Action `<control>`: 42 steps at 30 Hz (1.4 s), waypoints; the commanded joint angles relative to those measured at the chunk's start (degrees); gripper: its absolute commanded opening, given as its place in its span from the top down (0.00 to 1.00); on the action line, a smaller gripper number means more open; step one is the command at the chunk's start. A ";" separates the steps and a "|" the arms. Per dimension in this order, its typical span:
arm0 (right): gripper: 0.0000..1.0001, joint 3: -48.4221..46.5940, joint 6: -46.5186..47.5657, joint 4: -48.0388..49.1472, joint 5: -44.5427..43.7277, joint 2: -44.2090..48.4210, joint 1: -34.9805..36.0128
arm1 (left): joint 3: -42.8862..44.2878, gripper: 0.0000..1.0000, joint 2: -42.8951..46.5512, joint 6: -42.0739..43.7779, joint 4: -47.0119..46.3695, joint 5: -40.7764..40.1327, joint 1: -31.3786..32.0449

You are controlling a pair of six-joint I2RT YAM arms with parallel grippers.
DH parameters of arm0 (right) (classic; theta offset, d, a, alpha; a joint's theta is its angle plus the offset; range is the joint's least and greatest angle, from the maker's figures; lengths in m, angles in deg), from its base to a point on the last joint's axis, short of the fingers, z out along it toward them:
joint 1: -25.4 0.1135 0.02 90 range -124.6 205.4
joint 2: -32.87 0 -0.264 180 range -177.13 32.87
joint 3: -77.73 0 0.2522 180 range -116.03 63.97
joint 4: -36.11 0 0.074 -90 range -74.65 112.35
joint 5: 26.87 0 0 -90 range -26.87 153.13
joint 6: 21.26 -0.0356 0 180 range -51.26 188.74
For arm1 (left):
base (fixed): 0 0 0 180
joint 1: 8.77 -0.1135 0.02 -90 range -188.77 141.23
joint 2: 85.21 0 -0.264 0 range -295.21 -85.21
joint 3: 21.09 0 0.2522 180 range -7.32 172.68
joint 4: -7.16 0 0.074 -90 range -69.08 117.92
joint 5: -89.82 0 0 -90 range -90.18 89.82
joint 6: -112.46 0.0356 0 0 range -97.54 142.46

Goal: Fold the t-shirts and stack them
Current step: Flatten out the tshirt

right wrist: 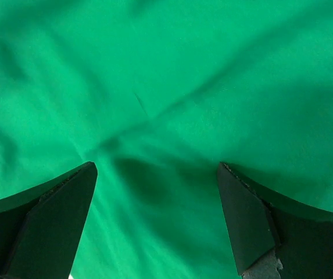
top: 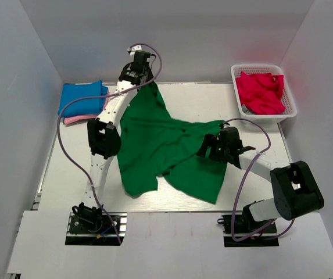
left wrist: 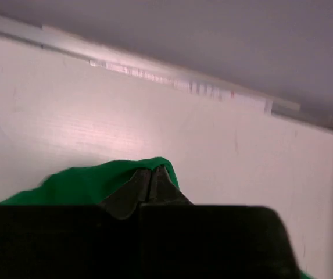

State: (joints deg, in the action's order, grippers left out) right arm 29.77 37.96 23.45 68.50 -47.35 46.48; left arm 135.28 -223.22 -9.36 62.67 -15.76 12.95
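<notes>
A large dark green t-shirt (top: 160, 142) lies spread and creased across the middle of the table. My left gripper (top: 144, 81) is at the far edge of the table, shut on the shirt's far corner (left wrist: 125, 177). My right gripper (top: 204, 148) is open and hovers close over the green cloth (right wrist: 166, 87) on the shirt's right side, holding nothing. A folded blue t-shirt (top: 82, 97) lies on a folded pink one (top: 80, 119) at the far left. Red t-shirts (top: 260, 91) lie crumpled in the basket.
A white lattice basket (top: 291, 107) stands at the far right corner. Grey walls close in the table on three sides. Cables loop from both arms over the table. Bare table (top: 67, 174) shows at the near left.
</notes>
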 commanded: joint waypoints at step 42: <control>0.10 -12.98 -0.33 -15.95 -14.16 -14.59 -8.16 | -79.07 0.00 32.30 -3.34 -11.44 10.66 -6.42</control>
State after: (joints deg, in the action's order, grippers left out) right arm 17.90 36.91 14.51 57.07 -57.03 40.95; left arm 54.69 -186.24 -12.35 48.12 0.02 7.02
